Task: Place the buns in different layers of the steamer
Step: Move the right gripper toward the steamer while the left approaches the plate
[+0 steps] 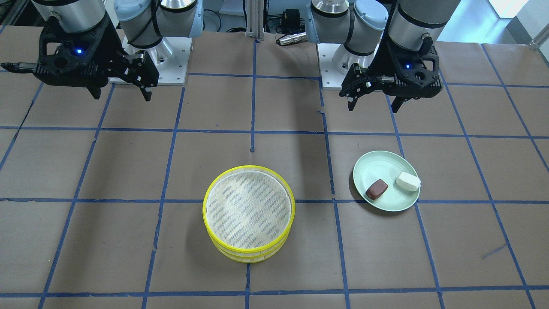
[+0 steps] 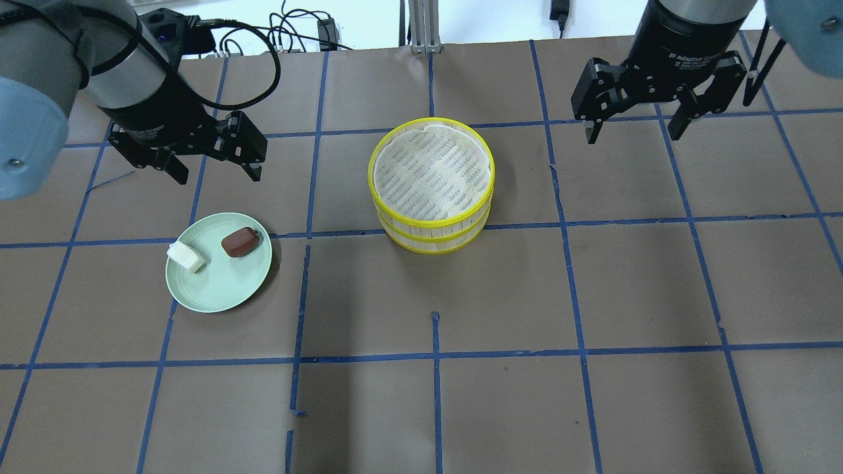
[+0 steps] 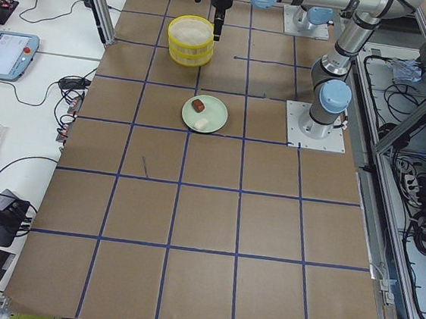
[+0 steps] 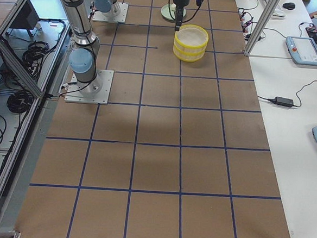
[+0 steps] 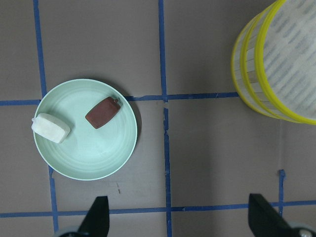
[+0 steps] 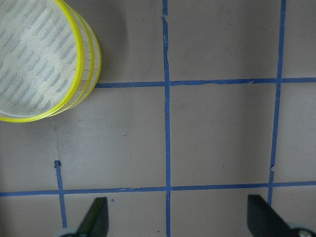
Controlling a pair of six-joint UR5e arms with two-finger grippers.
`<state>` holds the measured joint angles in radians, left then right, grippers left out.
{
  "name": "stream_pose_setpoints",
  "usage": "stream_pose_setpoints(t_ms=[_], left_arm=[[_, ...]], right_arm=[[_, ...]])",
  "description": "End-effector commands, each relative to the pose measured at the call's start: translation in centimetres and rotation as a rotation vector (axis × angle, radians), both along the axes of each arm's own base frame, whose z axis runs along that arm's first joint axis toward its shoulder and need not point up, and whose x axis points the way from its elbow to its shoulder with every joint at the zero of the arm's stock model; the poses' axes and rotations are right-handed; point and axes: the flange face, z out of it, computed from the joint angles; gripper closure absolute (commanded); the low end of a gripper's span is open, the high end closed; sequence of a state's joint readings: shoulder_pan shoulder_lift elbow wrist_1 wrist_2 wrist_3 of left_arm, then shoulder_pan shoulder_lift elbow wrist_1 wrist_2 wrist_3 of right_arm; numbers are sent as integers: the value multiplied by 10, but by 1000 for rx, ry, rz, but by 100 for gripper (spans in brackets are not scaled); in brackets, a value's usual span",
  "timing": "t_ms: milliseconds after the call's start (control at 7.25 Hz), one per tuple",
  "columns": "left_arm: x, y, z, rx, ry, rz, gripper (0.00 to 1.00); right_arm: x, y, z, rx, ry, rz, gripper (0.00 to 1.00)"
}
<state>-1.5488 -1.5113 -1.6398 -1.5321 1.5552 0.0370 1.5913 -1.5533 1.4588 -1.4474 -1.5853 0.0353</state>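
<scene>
The two steamer layers (image 2: pixel 431 234) stand stacked, yellow rims, woven top tray empty, at mid table (image 1: pixel 248 249). The white bun (image 2: pixel 186 257) and the reddish-brown bun (image 2: pixel 239 242) lie on a pale green plate (image 2: pixel 224 289), also in the front view: white bun (image 1: pixel 408 181), brown bun (image 1: pixel 376 189), plate (image 1: pixel 377 165). My left gripper (image 2: pixel 214 172) hangs open and empty above the table behind the plate (image 1: pixel 374 105). My right gripper (image 2: pixel 633 131) hangs open and empty to the right of the stack (image 1: pixel 121 95). The left wrist view shows the plate (image 5: pixel 113 153) with both buns and the stack (image 5: pixel 252 74).
The table is brown paper with a grid of blue tape (image 2: pixel 435 355). The arm bases (image 1: pixel 163 64) sit at the robot's edge. Operator tablets and cables (image 3: pixel 7 54) lie off the table's far side.
</scene>
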Motion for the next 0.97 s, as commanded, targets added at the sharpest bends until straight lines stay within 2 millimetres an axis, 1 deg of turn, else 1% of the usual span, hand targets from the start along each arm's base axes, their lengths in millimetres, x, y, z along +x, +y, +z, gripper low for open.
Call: stream_pose_setpoints(t_ms=[0, 138, 276, 414, 552, 690, 828], left_arm=[[1, 1, -2, 5, 1, 3, 0], [1, 2, -5, 11, 5, 3, 0], [3, 2, -6, 11, 8, 7, 0], [17, -1, -9, 23, 4, 22, 0], [41, -6, -11, 19, 2, -103, 0], [89, -13, -14, 25, 1, -153, 0], [145, -17, -41, 75, 25, -105, 0]], right_arm=[[0, -1, 0, -6, 1, 1, 0], [0, 0, 0, -3, 1, -2, 0], [3, -6, -6, 0, -2, -8, 0], [6, -36, -19, -74, 2, 13, 4], [19, -67, -59, -65, 0, 15, 1], [47, -84, -89, -71, -4, 12, 0], [68, -107, -130, -94, -8, -19, 0]])
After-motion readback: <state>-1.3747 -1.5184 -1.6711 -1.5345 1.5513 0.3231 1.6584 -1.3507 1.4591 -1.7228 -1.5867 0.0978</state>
